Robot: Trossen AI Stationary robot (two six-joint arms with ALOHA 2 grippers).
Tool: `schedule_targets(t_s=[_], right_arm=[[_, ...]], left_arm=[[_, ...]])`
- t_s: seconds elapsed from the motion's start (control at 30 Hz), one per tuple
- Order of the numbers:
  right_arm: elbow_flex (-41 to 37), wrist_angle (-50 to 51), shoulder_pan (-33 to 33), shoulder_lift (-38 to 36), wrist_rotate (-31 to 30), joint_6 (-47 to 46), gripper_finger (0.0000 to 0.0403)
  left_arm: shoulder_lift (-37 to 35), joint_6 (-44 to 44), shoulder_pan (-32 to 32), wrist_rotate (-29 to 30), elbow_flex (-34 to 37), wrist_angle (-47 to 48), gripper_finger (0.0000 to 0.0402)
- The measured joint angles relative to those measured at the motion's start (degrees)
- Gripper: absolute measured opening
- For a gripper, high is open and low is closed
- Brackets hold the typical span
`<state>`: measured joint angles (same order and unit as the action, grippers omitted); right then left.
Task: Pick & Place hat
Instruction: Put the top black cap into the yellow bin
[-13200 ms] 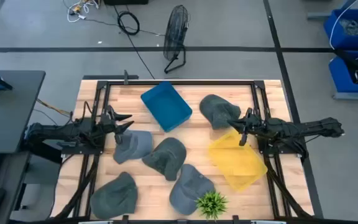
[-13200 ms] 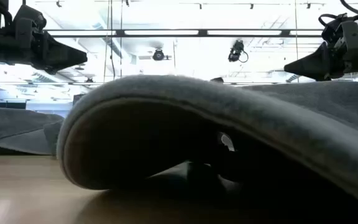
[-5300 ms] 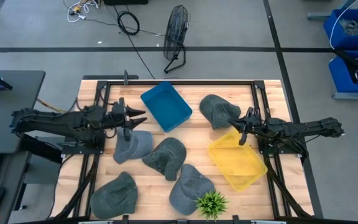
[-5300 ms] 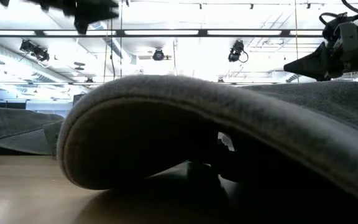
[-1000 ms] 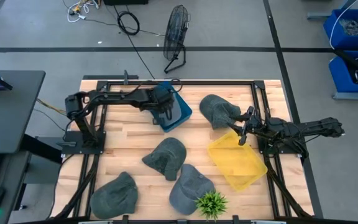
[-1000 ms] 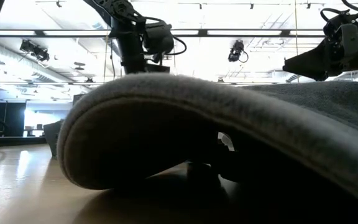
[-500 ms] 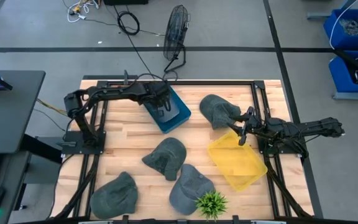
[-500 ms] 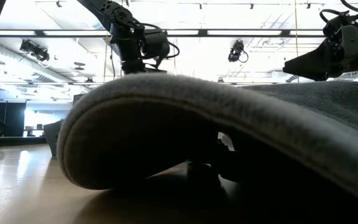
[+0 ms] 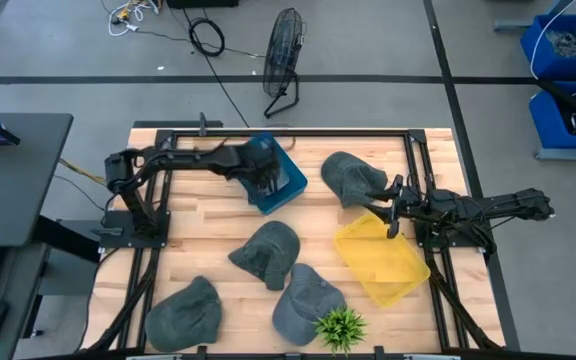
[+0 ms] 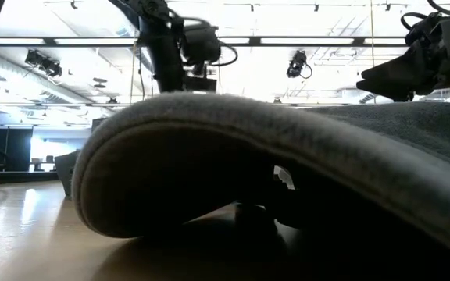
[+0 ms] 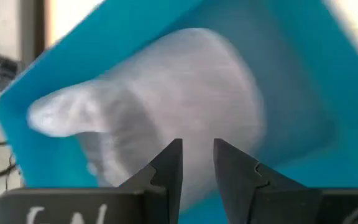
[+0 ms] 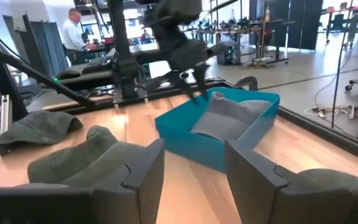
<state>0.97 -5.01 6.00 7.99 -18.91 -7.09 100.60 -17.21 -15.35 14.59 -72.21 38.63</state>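
A grey hat [image 11: 166,106] lies crumpled in the blue bin [image 11: 291,62], resting on the bin's floor; the right wrist view shows the hat [image 12: 229,112] inside the bin's walls [image 12: 191,140]. My left gripper [image 11: 197,152] hangs just above it, pointing steeply down, its fingers a little apart with nothing between them. From the right wrist view, the left gripper [image 12: 194,93] stands over the bin's far-left rim. In the high view, the left arm hides most of the hat in the blue bin [image 9: 293,182]. My right gripper [image 12: 194,168] waits open at the table's right.
Several other grey hats lie on the wooden table: one far right [image 9: 346,178], one mid-table [image 9: 268,252], two near the front [image 9: 308,300] [image 9: 186,310]. A yellow bin [image 9: 383,258] sits at the right and a small plant [image 9: 340,328] at the front edge. One hat's brim [image 10: 248,156] fills the low view.
My left gripper has moved from the table's left side to over the blue bin and come lower. The right arm has kept still.
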Motion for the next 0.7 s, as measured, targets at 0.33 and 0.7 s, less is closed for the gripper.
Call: schedule_targets(t_s=[0.33,0.7], right_arm=[[0.18,-10.43,0.0,0.65,3.22,5.11,0.0169],[13.41,-5.12,0.04,13.93,7.69,5.89,0.0169]], left_arm=[[-2.15,0.45,11.86,3.52,-10.64,11.62,0.0094],[-9.04,8.31,19.17,6.1,-21.74,31.25,0.0088]])
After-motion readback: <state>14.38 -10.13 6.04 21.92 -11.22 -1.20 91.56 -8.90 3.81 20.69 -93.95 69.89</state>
